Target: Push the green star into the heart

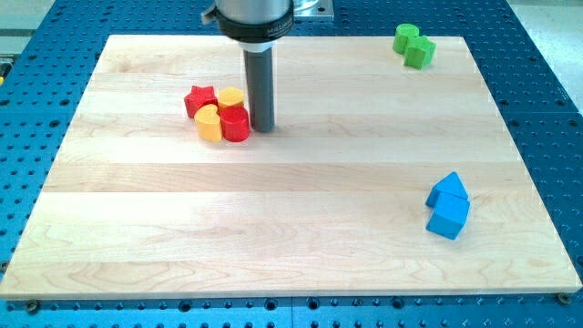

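Two green blocks touch each other near the view's top right corner of the board: one (405, 38) and a second (420, 52) just below and to its right. I cannot tell which of them is the star. A yellow heart-like block (209, 124) sits in a tight cluster at the upper left of the board, with a red star (200, 98), another yellow block (230, 96) and a red cylinder (235, 125). My tip (262, 128) rests on the board right beside the red cylinder's right side, far to the left of the green blocks.
Two blue blocks touch at the view's right: a triangular one (447, 189) and a cube-like one (448, 217) below it. The wooden board (291, 237) lies on a blue perforated table.
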Available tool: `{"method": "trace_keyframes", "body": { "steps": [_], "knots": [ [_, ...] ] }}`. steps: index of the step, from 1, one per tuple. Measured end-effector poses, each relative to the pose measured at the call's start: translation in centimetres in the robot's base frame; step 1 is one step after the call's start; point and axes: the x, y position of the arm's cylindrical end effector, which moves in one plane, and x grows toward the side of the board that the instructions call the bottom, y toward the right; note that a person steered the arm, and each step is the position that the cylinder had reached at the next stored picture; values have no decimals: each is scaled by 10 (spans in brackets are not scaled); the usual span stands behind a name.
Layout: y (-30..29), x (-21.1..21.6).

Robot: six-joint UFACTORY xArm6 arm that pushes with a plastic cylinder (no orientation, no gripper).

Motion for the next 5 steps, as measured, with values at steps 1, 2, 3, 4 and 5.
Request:
{"method": "trace_keyframes", "body": {
  "steps": [1, 2, 3, 4, 5],
  "knots": [
    [118, -46],
    [278, -95],
    [355, -167],
    [277, -161],
    [153, -103]
  ]
}}
